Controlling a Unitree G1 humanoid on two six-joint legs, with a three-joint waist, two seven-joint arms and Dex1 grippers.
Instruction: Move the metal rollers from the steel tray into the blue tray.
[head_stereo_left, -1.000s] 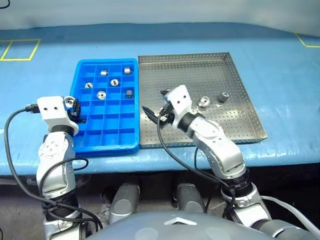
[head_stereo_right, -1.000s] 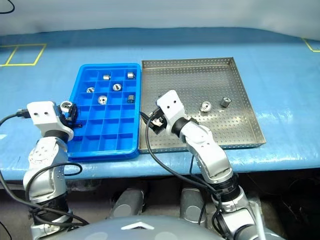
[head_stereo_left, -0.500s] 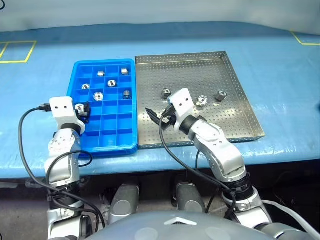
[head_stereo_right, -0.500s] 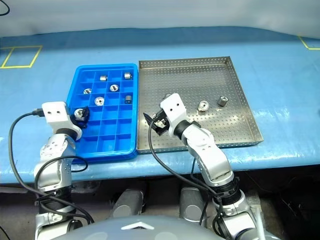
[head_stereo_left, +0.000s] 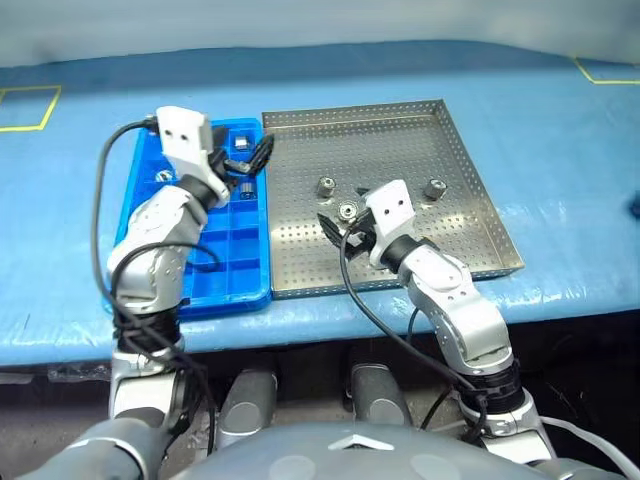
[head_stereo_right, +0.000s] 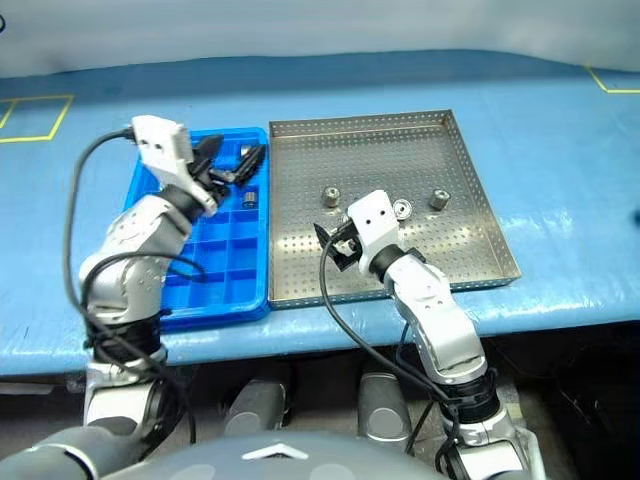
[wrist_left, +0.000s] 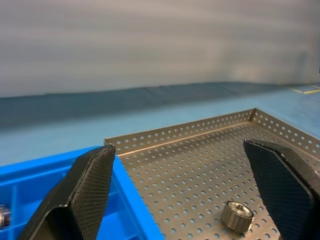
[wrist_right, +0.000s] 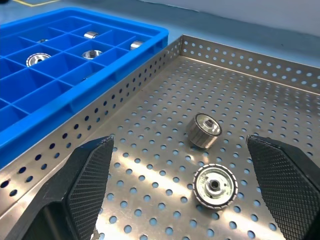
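Four metal rollers lie in the steel tray; others sit in the blue tray beside it. Left gripper and right gripper both spread wide, empty.

The blue tray lies left of, touching, the steel tray.
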